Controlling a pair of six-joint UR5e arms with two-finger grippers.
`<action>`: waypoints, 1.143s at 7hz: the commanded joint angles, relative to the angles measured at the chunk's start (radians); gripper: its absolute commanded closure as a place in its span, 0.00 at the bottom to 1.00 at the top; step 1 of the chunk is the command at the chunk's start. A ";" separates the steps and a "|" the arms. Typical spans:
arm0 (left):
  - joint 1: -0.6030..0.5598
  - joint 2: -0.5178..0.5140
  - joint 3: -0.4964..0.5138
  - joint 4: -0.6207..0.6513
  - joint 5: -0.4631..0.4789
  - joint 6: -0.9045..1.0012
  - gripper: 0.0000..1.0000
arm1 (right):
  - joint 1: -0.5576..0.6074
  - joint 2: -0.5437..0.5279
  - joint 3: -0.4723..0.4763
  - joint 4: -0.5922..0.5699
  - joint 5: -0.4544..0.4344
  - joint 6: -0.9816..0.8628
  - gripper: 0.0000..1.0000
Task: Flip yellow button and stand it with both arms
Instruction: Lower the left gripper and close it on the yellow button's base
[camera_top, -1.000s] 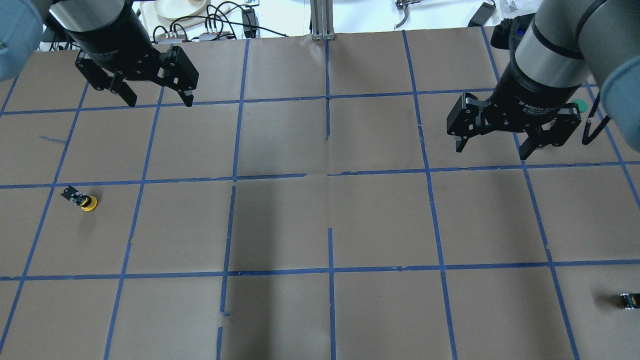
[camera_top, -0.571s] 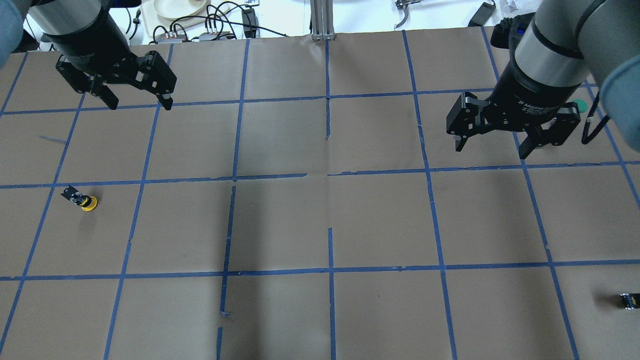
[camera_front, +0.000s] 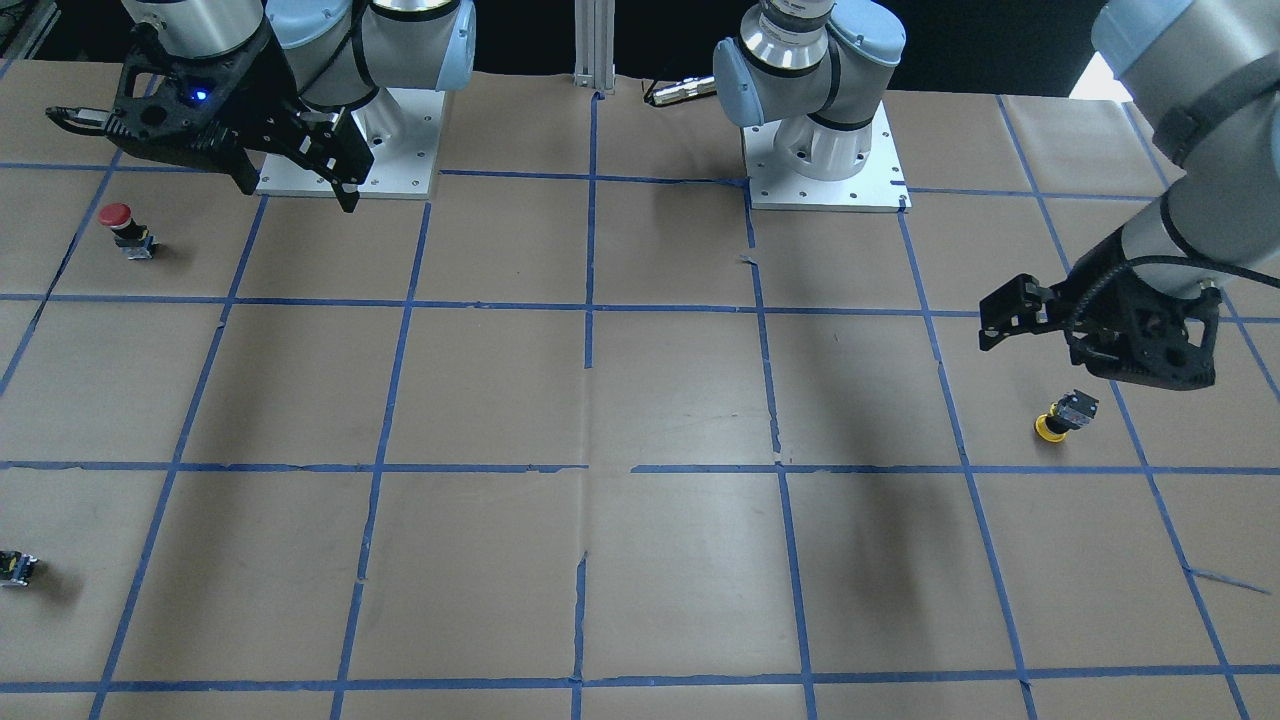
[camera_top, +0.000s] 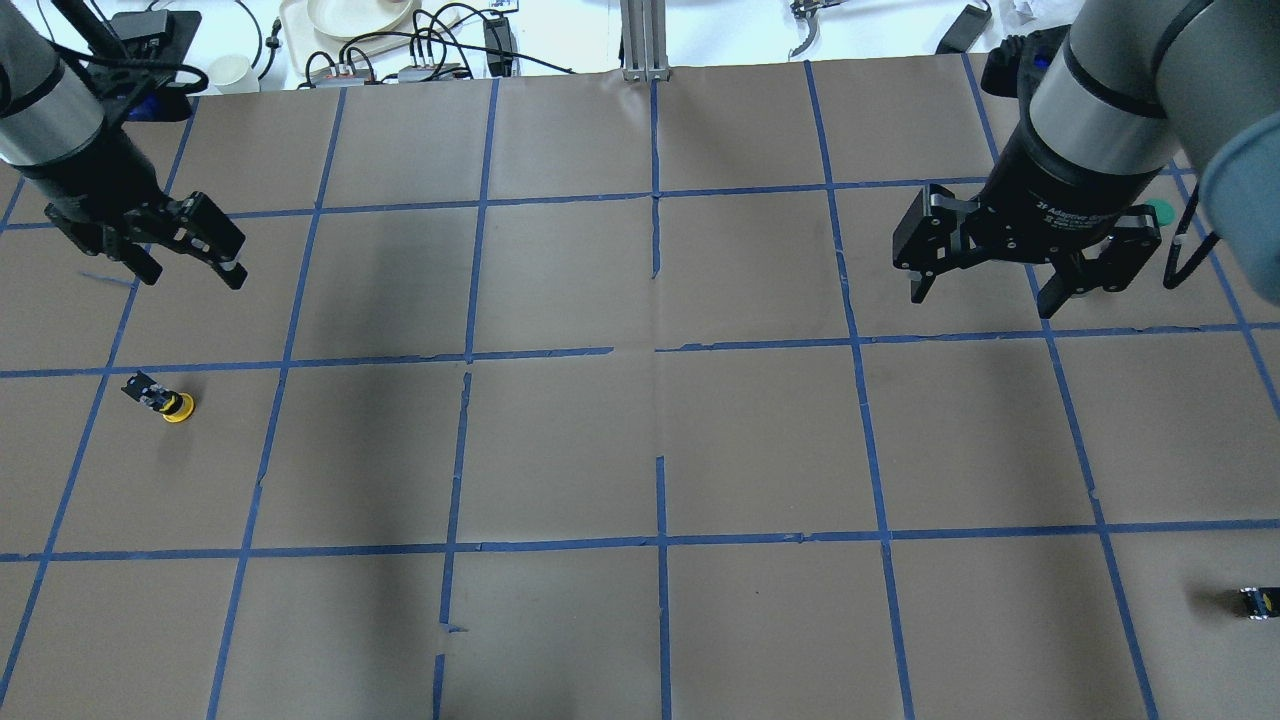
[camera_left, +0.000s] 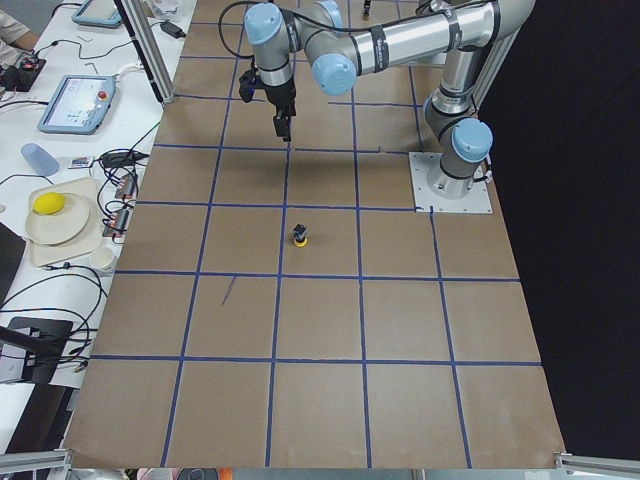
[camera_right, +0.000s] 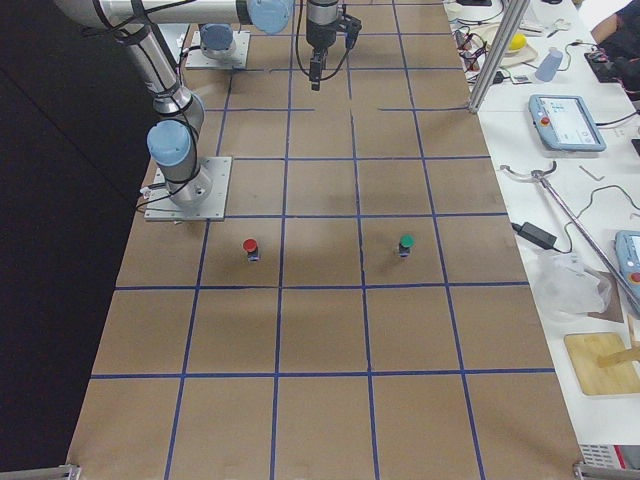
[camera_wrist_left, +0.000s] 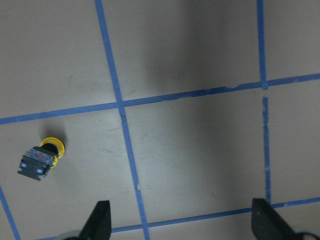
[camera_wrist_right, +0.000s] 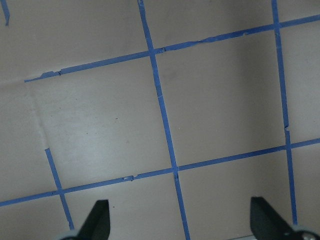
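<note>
The yellow button (camera_top: 165, 401) lies on its side on the brown paper at the table's left; it also shows in the front view (camera_front: 1062, 417), the left side view (camera_left: 299, 236) and the left wrist view (camera_wrist_left: 42, 158). Its yellow cap and black and grey body rest on the paper. My left gripper (camera_top: 192, 276) is open and empty. It hangs above the paper just beyond the button, apart from it. In the left wrist view (camera_wrist_left: 182, 220) the button lies left of the fingers. My right gripper (camera_top: 980, 300) is open and empty over the right half, far from the button.
A red-capped button (camera_front: 120, 225) stands near the right arm's base. A green-capped button (camera_right: 405, 243) stands behind the right gripper. The red-capped button's black body shows at the right edge of the top view. Blue tape lines grid the paper. Clutter and cables lie beyond the far edge.
My left gripper has moved left and down, ending closer to the yellow button. It stays open. The right gripper and the button have not moved.
</note>
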 joint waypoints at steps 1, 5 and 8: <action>0.128 -0.052 -0.077 0.176 0.000 0.290 0.01 | -0.002 0.000 0.000 0.000 0.001 -0.002 0.00; 0.257 -0.111 -0.273 0.489 0.000 0.613 0.02 | 0.000 0.001 0.002 0.000 0.002 0.000 0.00; 0.273 -0.144 -0.329 0.588 0.000 0.636 0.02 | 0.000 0.000 0.002 0.001 -0.001 0.000 0.00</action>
